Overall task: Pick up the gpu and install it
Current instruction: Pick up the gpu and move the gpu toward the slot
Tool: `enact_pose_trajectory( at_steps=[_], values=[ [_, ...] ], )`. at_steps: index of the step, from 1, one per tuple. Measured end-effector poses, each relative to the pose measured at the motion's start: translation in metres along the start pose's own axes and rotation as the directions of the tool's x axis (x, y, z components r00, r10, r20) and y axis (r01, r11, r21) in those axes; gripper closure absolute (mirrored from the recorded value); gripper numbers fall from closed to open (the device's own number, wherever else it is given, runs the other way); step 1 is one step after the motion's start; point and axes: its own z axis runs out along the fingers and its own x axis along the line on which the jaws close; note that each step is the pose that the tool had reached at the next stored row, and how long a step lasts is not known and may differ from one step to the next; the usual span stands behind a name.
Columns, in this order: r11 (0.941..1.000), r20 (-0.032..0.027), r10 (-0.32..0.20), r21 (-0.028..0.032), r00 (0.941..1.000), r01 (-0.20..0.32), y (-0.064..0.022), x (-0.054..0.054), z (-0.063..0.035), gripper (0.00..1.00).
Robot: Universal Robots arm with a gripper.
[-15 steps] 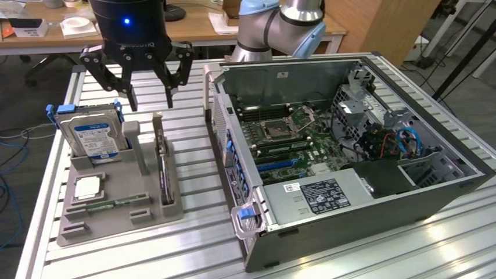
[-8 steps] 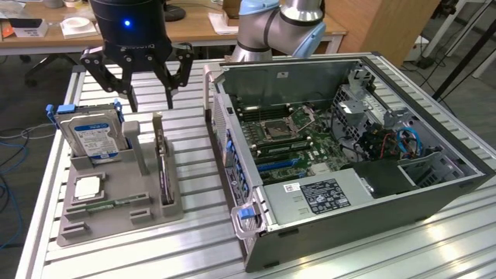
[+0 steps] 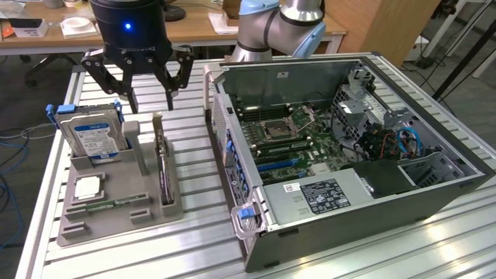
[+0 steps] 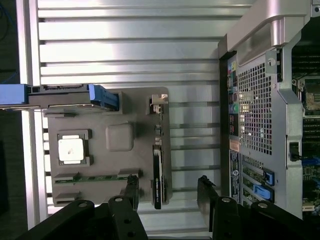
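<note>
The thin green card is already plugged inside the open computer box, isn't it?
No. The thin dark green circuit card is not in the open grey metal computer case; it stands on edge in the grey plastic tray beside it, as the exterior view shows.

Black two-finger gripper (image 3: 151, 103) hangs over the grey moulded parts tray (image 3: 116, 229), above the gpu card, fingers spread, open air below.

Thin dark green gpu card (image 3: 162, 168) stands on edge along the tray's case-side rim, top edge unobstructed.

Exterior view's left flank is tight: grey upright post (image 3: 133, 139) just beside the card, silver hard drive in blue caddy (image 3: 92, 132) beyond.

Right flank: bare strip of slatted aluminium table (image 3: 195, 174), then the open grey computer case's perforated wall (image 3: 220, 125).

Case top open. Metal drive cage (image 3: 364, 110) and blue cables (image 3: 407, 142) crowd its right end.
</note>
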Motion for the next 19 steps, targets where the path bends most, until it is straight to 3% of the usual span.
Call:
enact_pose_trajectory(
  at_steps=[19],
  values=[
    [1.0000, 0.0000, 0.000, 0.0000, 1.0000, 0.000, -0.0002, 0.0001, 0.0052, 0.41]
  ],
)
